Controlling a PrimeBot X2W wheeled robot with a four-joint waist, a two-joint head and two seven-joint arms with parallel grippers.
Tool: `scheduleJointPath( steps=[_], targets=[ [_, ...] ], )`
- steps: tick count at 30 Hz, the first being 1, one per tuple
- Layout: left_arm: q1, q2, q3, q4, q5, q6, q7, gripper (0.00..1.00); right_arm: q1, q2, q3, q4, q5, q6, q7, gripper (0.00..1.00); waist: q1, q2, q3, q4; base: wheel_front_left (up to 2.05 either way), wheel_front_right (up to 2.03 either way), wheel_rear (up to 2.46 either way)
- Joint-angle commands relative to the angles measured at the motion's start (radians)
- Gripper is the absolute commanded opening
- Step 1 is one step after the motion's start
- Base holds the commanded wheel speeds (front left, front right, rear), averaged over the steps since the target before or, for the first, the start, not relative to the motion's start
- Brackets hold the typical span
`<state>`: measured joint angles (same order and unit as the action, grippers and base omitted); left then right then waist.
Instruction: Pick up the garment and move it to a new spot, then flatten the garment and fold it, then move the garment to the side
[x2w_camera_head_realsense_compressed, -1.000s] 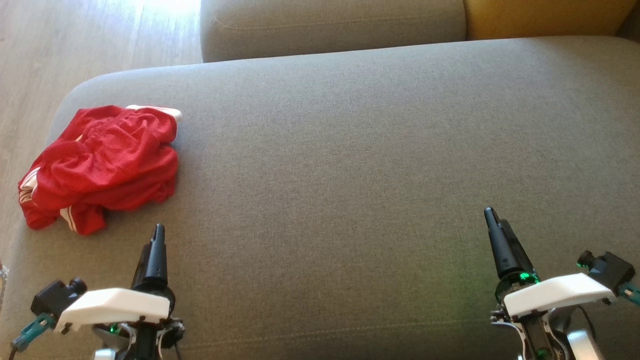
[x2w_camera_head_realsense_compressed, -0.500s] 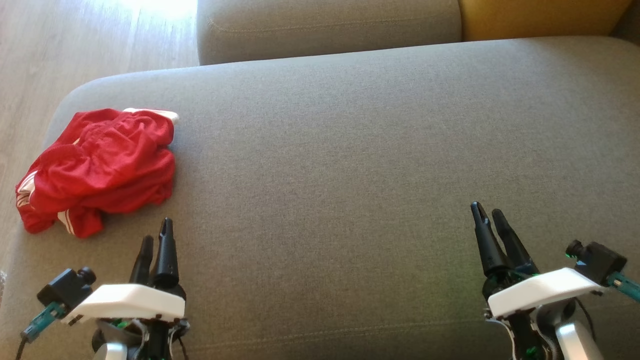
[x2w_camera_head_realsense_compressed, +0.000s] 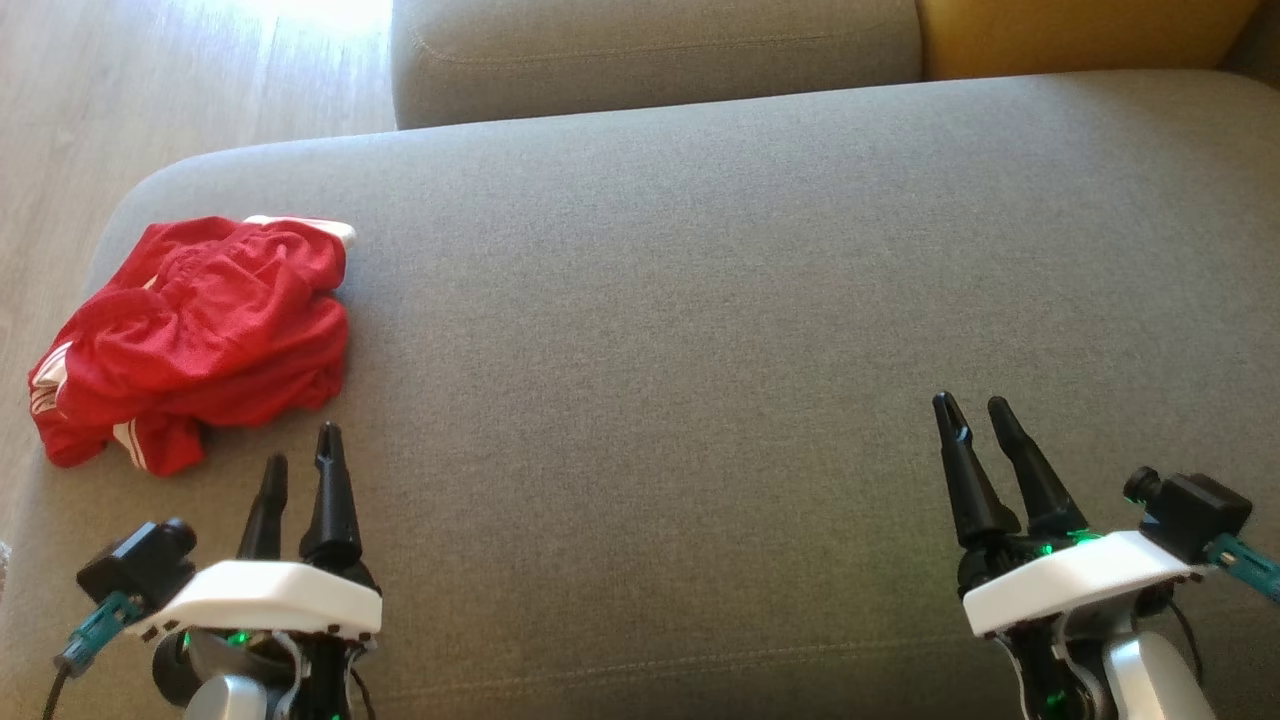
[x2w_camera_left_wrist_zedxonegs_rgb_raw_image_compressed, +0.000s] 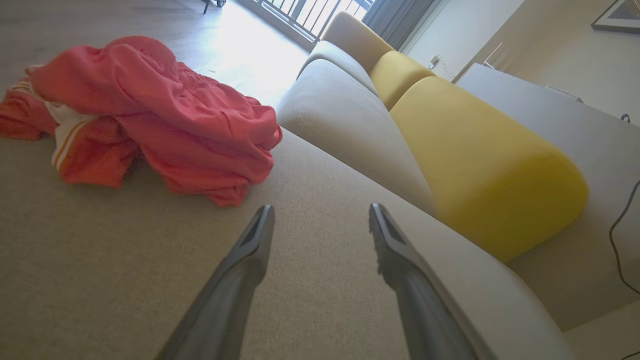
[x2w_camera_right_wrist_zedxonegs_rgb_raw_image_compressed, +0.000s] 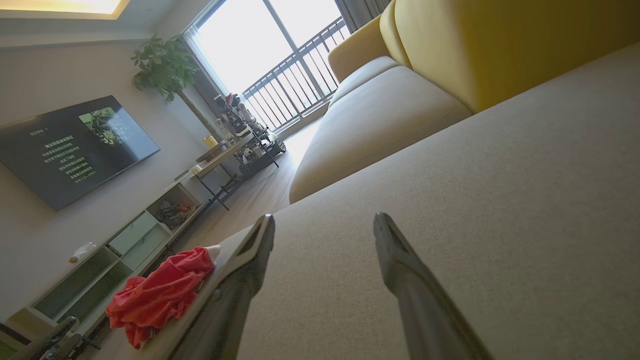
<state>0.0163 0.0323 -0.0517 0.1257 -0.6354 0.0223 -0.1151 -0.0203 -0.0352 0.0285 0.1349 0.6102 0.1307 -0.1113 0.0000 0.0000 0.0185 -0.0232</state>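
In the head view, a red garment (x2w_camera_head_realsense_compressed: 200, 335) is seen crumpled in a heap at the left end of a grey sofa seat (x2w_camera_head_realsense_compressed: 700, 350), close to its rounded edge and beside the wooden floor (x2w_camera_head_realsense_compressed: 150, 90). Its long axis is laid from near left to far right, with white-striped hems turned to the near left and a white band at the far right tip. The left end effector (x2w_camera_head_realsense_compressed: 301, 446) is held just short of the heap with its fingers apart, and the right end effector (x2w_camera_head_realsense_compressed: 970, 402) is held well apart from the heap, fingers likewise spread. In the left wrist view, the garment (x2w_camera_left_wrist_zedxonegs_rgb_raw_image_compressed: 165, 115) is found ahead and left of the parted fingers, untouched, with a yellow cushion (x2w_camera_left_wrist_zedxonegs_rgb_raw_image_compressed: 480, 165) at the right. In the right wrist view, the garment (x2w_camera_right_wrist_zedxonegs_rgb_raw_image_compressed: 160, 290) is seen far off beyond the left finger, and a low cabinet (x2w_camera_right_wrist_zedxonegs_rgb_raw_image_compressed: 125, 245) is shown under a television (x2w_camera_right_wrist_zedxonegs_rgb_raw_image_compressed: 75, 147); what its open compartments hold is too blurred to be told.
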Motion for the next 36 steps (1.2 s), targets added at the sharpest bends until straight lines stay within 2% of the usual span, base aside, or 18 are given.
scheduleJointPath(
  steps=[1, 23, 36],
  targets=[
    [-0.034, 0.015, 0.014, -0.046, 0.038, 0.006, -0.013, 1.0, -0.049, -0.009, 0.019, -0.046, -0.037, 0.0, -0.016, 1.0, 0.0, 0.0, 0.001, 0.0, 0.0, 0.0, 0.0],
    [-0.041, 0.044, -0.048, -0.117, 0.335, 0.071, -0.077, 1.0, -0.063, -0.012, 0.052, -0.099, -0.315, 0.0, -0.081, 1.0, 0.0, 0.0, 0.013, -0.009, 0.0, 0.0, 0.0],
    [-0.034, 0.066, -0.096, -0.149, 0.492, 0.106, -0.112, 1.0, -0.063, -0.014, 0.029, -0.111, -0.451, 0.0, -0.116, 1.0, 0.0, 0.0, 0.011, -0.017, 0.0, 0.0, 0.0]
  ],
)
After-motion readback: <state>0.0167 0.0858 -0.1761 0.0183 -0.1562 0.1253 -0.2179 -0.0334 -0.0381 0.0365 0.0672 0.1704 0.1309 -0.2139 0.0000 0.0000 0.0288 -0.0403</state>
